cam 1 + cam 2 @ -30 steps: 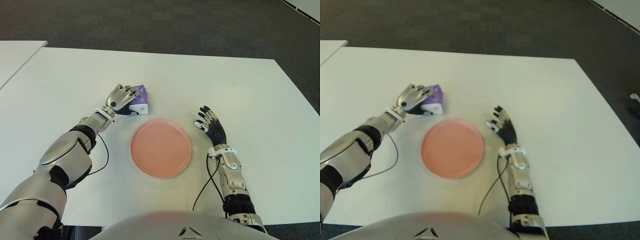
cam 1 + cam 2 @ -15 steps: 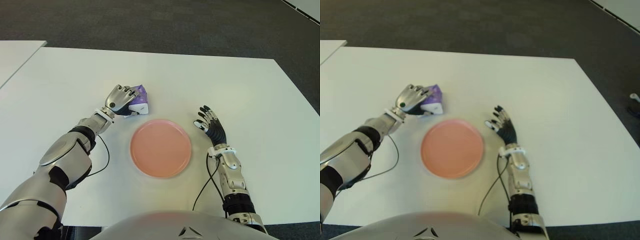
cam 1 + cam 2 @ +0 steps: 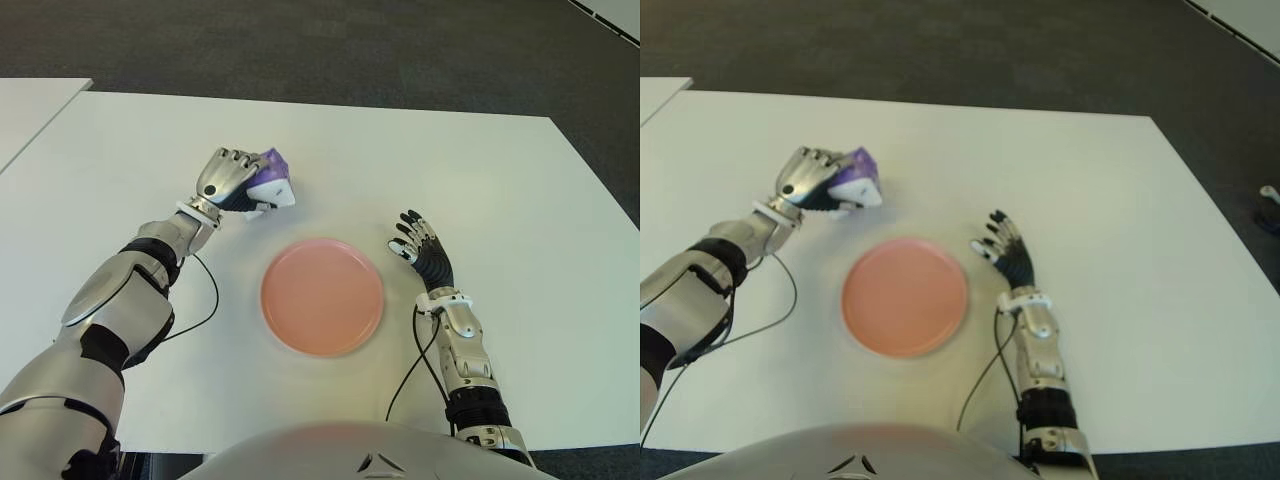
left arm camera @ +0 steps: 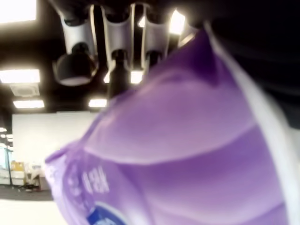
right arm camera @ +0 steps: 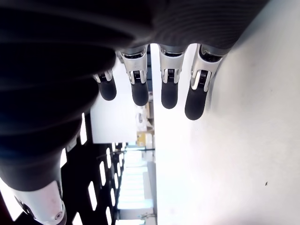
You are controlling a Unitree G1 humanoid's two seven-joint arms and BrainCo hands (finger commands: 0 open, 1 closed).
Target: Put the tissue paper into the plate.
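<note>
The left robot hand (image 3: 226,178) is at the left of the scene, over the white rectangular tabletop (image 3: 480,180), with its silver fingers (image 3: 236,160) curled around a small purple-and-white soft pack of tissue paper (image 3: 270,186). The pack sticks out of the hand on the side facing the middle of the tabletop, its white end pointing towards the right hand. In the left wrist view the purple wrapper (image 4: 187,154) fills most of the frame, pressed close against the palm, with the fingertips (image 4: 75,70) bent over its far edge. From the head views the pack looks raised a little off the tabletop, though its underside cannot be seen.

Nearer the robot's body than the left robot hand, and towards the other arm, lies a round, flat, salmon-pink plate (image 3: 322,295) with nothing on it. The pack is apart from the plate, beyond its far left rim.

Just to the right of the plate is the right robot hand (image 3: 422,253), dark-fingered, palm turned sideways towards the plate, its fingers (image 5: 168,93) straight and spread and gripping nothing. It shows near the plate's rim without touching it. A thin black cable (image 3: 408,375) runs along the tabletop beside its forearm.
</note>
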